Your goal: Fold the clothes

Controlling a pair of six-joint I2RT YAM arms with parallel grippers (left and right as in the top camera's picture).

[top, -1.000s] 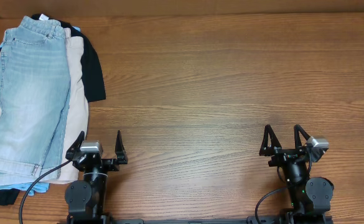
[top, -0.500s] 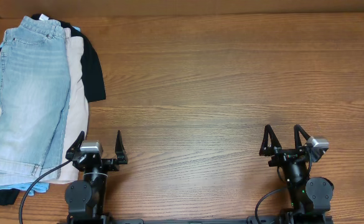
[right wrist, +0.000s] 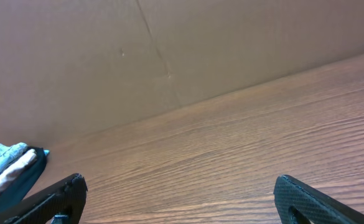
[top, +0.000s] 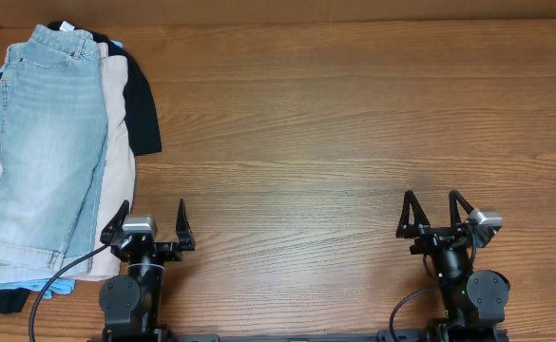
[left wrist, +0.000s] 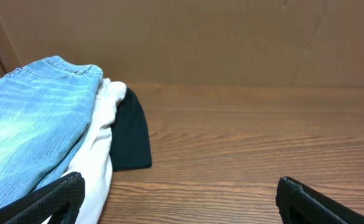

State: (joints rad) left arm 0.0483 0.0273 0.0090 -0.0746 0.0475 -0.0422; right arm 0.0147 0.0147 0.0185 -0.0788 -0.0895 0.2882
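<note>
No movement; denim shorts point(top: 45, 142) lengthwise, waistband far, cuffs near

Clothes stack point(top: 59, 152) sits far left on tabletop point(top: 335, 123). Denim shorts point(top: 45, 142) on top, second shorts point(top: 118, 123) under them, poking out right, bottom garment point(top: 144, 104) further right. Left hand point(top: 153, 203) at near edge beside stack; right hand point(top: 431, 195) well apart, right.

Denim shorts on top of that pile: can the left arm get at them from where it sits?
Probably yes. The denim shorts lie uncovered, close beside the open left gripper, and nothing stands between them.
</note>
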